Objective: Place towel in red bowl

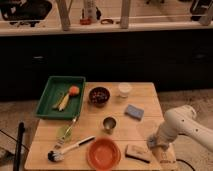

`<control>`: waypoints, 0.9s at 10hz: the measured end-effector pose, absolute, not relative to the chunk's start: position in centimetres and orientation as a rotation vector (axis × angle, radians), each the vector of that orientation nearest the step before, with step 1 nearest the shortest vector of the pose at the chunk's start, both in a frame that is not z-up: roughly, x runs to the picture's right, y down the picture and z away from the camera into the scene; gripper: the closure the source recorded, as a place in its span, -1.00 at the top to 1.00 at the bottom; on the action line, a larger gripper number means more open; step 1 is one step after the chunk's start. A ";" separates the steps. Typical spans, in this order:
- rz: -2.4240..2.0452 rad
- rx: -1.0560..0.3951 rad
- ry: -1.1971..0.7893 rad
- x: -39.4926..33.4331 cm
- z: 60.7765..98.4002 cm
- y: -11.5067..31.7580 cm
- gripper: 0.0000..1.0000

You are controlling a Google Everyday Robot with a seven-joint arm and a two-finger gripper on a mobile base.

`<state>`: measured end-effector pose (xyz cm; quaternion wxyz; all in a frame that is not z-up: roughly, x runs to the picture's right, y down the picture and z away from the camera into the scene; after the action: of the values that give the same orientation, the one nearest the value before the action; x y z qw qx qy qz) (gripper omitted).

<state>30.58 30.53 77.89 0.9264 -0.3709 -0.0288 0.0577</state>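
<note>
Dark cabinets fill the background, and out front sits a pale wooden table (145,100) with everything laid out on it. Our reference is the shallow round orange-red bowl (103,153), right at the front edge, with nothing in it.

Biggest on the scene: the white robot arm (182,125), reaching in from far right of the red bowl. Its gripper (159,145) hangs low at the table's front right corner, well right of the bowl. How wide it stands, or whether it has hold of anything, I cannot tell.

Next, the green rectangular plastic tray (65,78), back and left of the red bowl, with an orange piece inside. A white-handled, black-headed dish brush (70,149) lies just left of the bowl. The small dark brown bowl (91,95) stands well behind it.

Just right of the red bowl is the tan rectangular block (137,153). Beyond that is the pale grey-blue towel (152,141), right at the gripper, apart from the bowl. The dark blue rectangular pad (133,111) lies behind and right, and the small metal cup (109,123) sits just behind the bowl.
</note>
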 end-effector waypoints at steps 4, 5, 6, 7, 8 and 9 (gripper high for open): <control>0.097 -0.792 -0.073 31.1 78.6 30.2 -1.00; 0.101 -0.788 -0.071 31.4 78.5 30.2 -1.00; 0.100 -0.789 -0.069 31.4 78.4 30.1 -1.00; 0.099 -0.790 -0.069 31.5 78.4 30.1 -1.00; 0.086 -0.782 -0.072 31.8 78.4 29.5 -1.00; 0.075 -0.779 -0.078 31.8 78.1 28.7 -1.00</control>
<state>31.82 28.69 78.10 0.9236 -0.3797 -0.0379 0.0366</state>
